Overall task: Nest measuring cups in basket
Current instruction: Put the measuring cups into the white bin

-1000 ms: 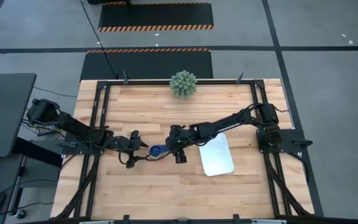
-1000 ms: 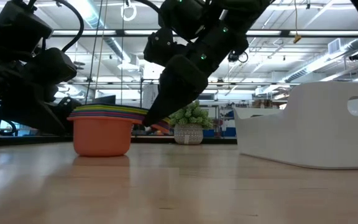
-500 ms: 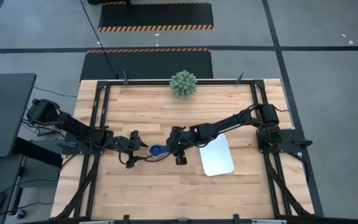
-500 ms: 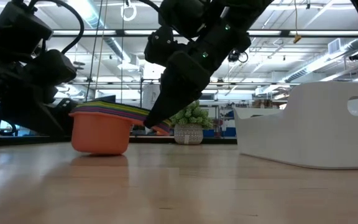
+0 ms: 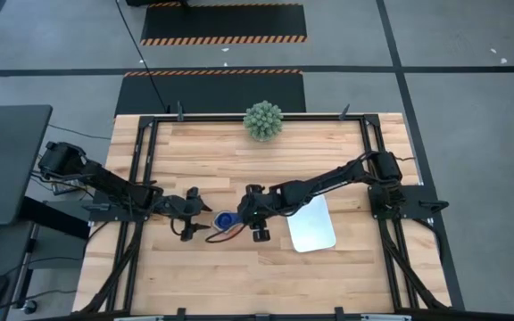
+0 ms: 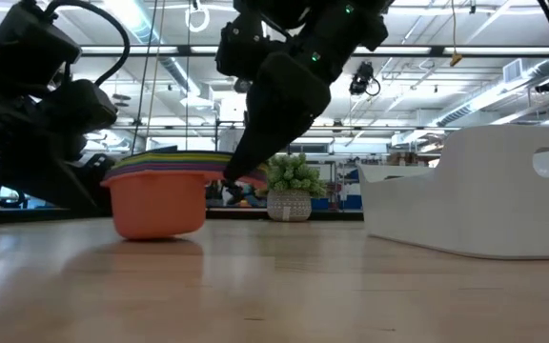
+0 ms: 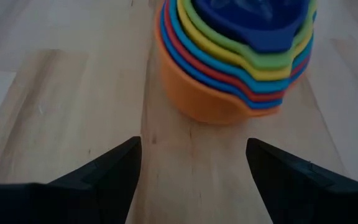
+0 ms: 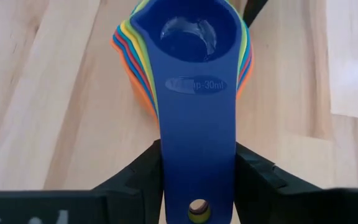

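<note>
Right gripper clamped on the nested measuring cups by the handles (stack tilting); could slip out before the basket. Left gripper spread apart beside them.

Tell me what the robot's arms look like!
Both arms are black and jointed, with thin black cables running along them. The right end effector has two dark wedge-shaped fingers; the left end effector has two dark pointed ones. In the low view, tiny green lights glow on the right arm.
</note>
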`<move>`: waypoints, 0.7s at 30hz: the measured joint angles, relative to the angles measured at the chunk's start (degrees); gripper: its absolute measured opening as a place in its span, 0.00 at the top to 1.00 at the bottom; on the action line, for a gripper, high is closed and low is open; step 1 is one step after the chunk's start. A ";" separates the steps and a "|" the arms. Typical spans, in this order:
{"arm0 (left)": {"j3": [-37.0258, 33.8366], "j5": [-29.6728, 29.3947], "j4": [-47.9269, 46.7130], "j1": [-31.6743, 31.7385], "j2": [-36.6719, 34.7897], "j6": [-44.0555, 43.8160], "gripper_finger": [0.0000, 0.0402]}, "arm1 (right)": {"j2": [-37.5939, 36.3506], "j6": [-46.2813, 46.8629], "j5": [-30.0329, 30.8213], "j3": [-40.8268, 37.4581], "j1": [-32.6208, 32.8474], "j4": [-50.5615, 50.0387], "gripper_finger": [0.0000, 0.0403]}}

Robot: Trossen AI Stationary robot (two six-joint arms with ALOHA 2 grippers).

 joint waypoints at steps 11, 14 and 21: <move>0.00 1.04 -1.30 0.00 0.00 -1.29 0.26 | -1.73 0.68 1.95 0.97 1.07 -2.36 0.62; 0.00 1.19 -1.55 0.00 0.00 -1.42 0.26 | -2.69 1.75 2.15 0.97 1.52 -3.75 0.62; 0.00 1.19 -1.85 0.00 0.00 -1.40 0.26 | -5.31 4.49 3.58 0.24 2.99 -6.34 0.62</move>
